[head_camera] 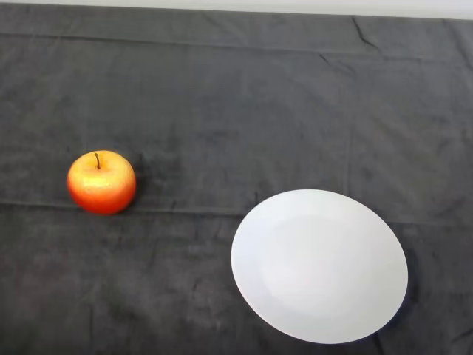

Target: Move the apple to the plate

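A red and yellow apple (101, 182) with a short dark stem stands upright on the dark cloth at the left of the head view. A round white plate (319, 265) lies on the cloth at the lower right, with nothing on it. A wide stretch of cloth separates the apple from the plate's left rim.
The dark cloth (236, 111) covers the whole table, with a few creases and a fold line running across at the apple's level. A pale strip of the table's far edge (236, 6) shows along the top.
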`<state>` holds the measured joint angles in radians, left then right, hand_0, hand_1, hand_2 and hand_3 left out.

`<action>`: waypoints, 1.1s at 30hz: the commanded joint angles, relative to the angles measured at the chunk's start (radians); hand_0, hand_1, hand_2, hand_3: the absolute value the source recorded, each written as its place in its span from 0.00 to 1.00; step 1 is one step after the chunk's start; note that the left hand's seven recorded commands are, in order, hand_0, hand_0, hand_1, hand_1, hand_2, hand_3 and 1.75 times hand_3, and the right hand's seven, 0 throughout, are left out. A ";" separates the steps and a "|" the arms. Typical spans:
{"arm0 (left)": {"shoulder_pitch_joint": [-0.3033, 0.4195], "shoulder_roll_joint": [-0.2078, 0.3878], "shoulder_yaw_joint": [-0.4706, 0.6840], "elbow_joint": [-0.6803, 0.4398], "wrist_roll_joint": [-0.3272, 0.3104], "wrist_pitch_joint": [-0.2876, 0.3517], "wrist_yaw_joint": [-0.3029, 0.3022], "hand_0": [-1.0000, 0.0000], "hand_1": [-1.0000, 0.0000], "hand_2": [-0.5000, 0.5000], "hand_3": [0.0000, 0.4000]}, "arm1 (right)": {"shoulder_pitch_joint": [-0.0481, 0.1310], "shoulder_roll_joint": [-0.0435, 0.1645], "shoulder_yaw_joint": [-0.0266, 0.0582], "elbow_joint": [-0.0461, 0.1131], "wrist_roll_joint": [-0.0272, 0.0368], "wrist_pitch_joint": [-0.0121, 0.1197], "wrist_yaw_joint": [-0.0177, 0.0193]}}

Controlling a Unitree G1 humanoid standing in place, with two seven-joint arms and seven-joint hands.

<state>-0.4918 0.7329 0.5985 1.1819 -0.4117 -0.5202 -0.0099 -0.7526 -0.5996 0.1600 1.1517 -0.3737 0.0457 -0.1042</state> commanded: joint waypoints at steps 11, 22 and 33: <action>-0.053 -0.074 -0.111 -0.040 0.095 -0.045 -0.091 1.00 1.00 0.50 0.00 | 0.023 -0.006 -0.0080 0.020 0.0056 -0.003 0.0008; -0.092 -0.143 -0.229 -0.031 0.189 -0.043 -0.178 1.00 1.00 0.50 0.00 | 0.024 -0.006 -0.0082 0.017 0.0061 -0.002 0.0012; -0.130 -0.201 -0.335 -0.023 0.272 -0.028 -0.257 1.00 1.00 0.50 0.00 | 0.025 -0.006 -0.0084 0.015 0.0065 0.000 0.0016</action>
<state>-0.5847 0.5434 0.2790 1.1817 -0.1644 -0.5409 -0.2626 -0.7526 -0.5996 0.1599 1.1550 -0.3736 0.0458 -0.1042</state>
